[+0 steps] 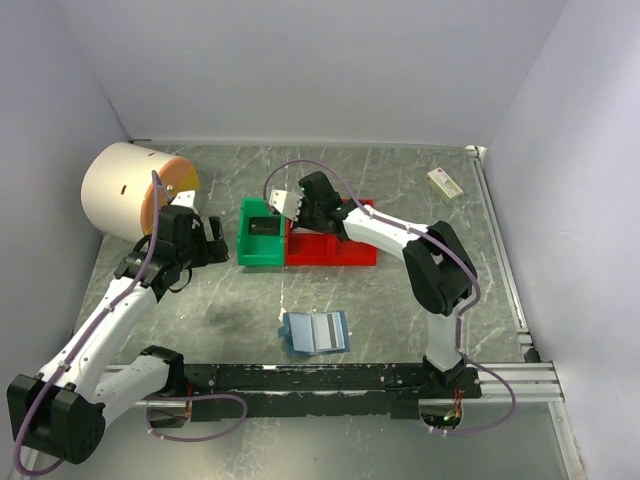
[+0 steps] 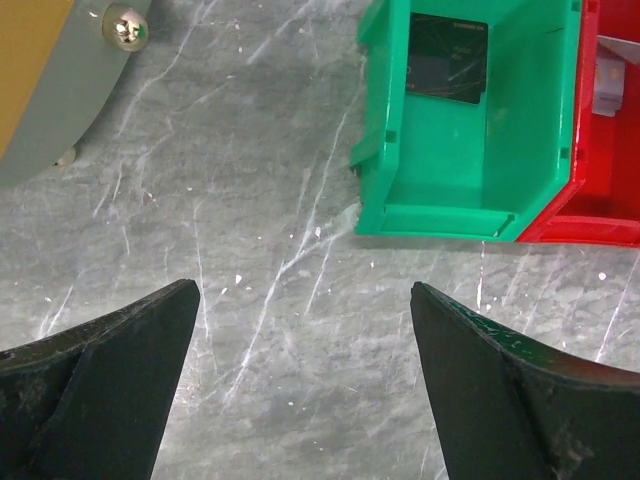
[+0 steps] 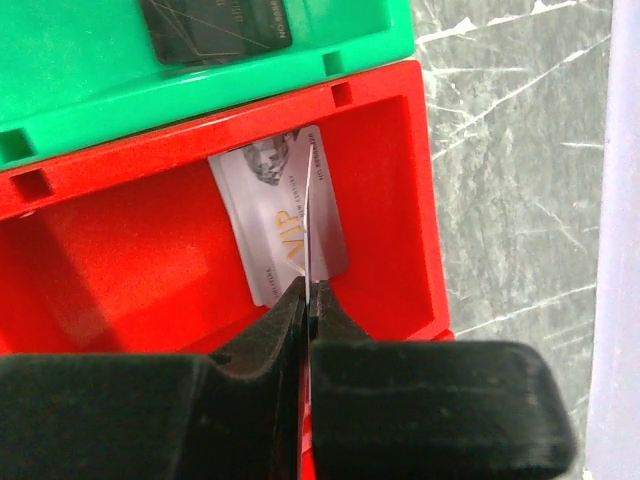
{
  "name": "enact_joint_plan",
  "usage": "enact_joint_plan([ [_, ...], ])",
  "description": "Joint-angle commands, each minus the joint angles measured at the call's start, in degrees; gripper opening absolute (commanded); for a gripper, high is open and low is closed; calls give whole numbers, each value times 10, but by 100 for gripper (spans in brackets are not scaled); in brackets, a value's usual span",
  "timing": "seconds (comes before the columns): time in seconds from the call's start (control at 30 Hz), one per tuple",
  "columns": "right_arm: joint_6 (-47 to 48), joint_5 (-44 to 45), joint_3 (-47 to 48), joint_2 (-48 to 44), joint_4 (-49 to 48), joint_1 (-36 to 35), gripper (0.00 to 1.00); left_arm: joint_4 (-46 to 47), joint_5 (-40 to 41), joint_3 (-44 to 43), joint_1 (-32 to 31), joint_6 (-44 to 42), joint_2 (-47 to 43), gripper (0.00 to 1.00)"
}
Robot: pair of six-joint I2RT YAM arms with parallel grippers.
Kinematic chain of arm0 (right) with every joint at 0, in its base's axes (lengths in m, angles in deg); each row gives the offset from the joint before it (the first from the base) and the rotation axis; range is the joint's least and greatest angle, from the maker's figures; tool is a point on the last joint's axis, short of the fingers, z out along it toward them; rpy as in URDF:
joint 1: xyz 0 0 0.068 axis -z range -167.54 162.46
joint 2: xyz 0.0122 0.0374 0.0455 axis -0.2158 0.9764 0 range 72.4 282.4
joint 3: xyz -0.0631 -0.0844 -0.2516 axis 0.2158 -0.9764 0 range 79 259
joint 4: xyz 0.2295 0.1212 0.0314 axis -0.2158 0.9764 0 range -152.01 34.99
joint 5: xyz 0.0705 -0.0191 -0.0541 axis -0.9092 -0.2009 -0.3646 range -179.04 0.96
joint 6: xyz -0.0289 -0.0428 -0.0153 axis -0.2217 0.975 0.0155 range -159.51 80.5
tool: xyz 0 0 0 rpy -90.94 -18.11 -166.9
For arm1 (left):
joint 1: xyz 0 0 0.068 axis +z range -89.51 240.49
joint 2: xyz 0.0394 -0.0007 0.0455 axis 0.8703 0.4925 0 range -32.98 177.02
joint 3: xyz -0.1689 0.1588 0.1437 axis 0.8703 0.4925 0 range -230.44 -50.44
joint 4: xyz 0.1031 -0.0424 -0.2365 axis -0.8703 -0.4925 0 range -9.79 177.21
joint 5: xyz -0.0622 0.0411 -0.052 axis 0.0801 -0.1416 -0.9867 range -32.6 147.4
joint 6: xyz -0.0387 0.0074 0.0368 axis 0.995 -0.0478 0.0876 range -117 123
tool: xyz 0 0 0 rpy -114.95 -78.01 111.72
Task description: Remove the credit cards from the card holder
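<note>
The blue card holder [image 1: 315, 332] lies open and flat on the table near the front, with no gripper near it. My right gripper [image 1: 297, 207] [image 3: 308, 290] hangs over the red bin [image 1: 330, 247] [image 3: 120, 260], shut on a thin pale credit card [image 1: 279, 200] that shows edge-on [image 3: 310, 230] in the right wrist view. A silver card marked VIP [image 3: 262, 215] lies in the red bin below it. A dark card [image 2: 447, 58] [image 3: 215, 25] lies in the green bin [image 1: 262, 240] [image 2: 450, 190]. My left gripper [image 1: 212, 243] [image 2: 305, 290] stands open over bare table, left of the green bin.
A big cream and orange cylinder [image 1: 130, 190] lies at the back left, close behind the left arm. A small cream box [image 1: 445, 184] sits at the back right. Walls close in the table on three sides.
</note>
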Motion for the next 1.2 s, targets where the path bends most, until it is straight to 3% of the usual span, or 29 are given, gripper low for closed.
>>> enact_joint_plan([
  [0.0, 41, 18, 29, 30, 7, 6, 0, -8, 24, -11, 0, -6, 0, 99],
  [0.63, 111, 40, 30, 94, -57, 8, 5, -8, 47, -12, -1, -6, 1, 100],
  [0.87, 97, 24, 10, 75, -45, 7, 28, -9, 52, -13, -1, -7, 6, 100],
  [1.17, 72, 23, 37, 82, 17, 6, 41, -12, 48, -12, -1, -5, 10, 100],
])
